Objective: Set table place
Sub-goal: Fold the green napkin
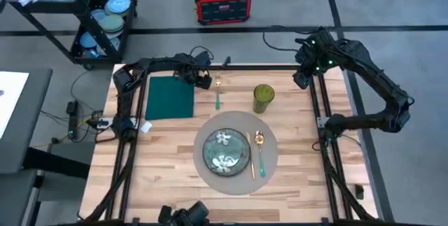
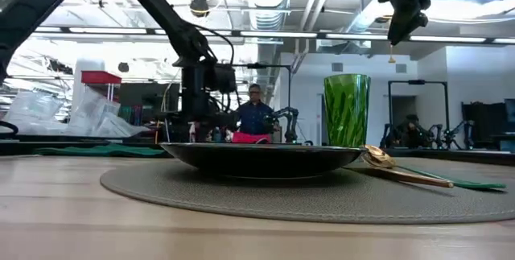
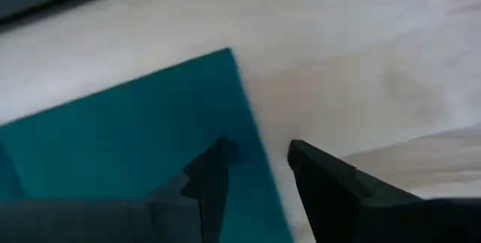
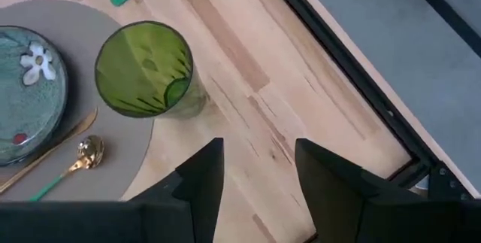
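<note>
Both tools gape empty: left (image 3: 255, 160) over napkin (image 1: 170, 97), right (image 4: 259, 160) beside tumbler (image 4: 144, 68).

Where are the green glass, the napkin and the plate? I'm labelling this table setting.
green glass (image 1: 263, 98): high view, on its open rim.
napkin (image 1: 169, 97): high view, on the middle of the cloth.
plate (image 1: 225, 150): high view, on its patterned centre.

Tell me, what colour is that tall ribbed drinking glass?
Green; the tall ribbed drinking glass shows best in the low view.
</note>
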You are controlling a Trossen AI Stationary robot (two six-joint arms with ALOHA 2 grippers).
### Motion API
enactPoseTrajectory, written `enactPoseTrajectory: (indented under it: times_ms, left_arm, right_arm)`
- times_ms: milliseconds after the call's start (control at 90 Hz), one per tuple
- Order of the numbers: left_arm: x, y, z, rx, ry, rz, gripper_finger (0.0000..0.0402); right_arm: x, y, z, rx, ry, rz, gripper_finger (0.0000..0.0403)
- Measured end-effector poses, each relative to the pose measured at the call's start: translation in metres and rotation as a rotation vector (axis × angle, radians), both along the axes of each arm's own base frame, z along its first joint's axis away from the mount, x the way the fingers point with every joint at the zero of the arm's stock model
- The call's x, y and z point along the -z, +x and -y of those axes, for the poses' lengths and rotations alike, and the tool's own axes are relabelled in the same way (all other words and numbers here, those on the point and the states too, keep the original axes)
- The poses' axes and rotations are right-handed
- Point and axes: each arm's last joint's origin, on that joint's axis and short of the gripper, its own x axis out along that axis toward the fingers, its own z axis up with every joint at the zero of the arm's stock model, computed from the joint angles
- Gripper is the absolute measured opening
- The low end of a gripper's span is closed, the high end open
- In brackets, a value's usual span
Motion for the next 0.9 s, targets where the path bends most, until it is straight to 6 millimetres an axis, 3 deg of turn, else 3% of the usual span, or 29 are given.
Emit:
enactPoseTrajectory:
  times_ms: [200, 400, 644, 900]
  left_arm:
    - [0.004, 0.003, 0.002, -0.028, 0.015, -0.007, 0.0116]
    - [0.005, 0.004, 0.002, -0.028, 0.018, 0.005, 0.0012]
    - [0.005, 0.005, 0.004, -0.061, 0.015, 0.003, 0.0001]
    - [-0.014, 0.005, 0.018, -0.049, -0.005, 0.029, 0.0000]
  right_arm:
    - [0.001, -0.001, -0.001, 0.001, 0.015, -0.015, 0.0152]
    - [0.001, -0.002, -0.002, 0.005, 0.023, -0.022, 0.0152]
    - [0.002, -0.002, -0.002, 0.005, 0.022, -0.024, 0.0152]
    - [0.002, -0.002, -0.002, 0.005, 0.024, -0.026, 0.0152]
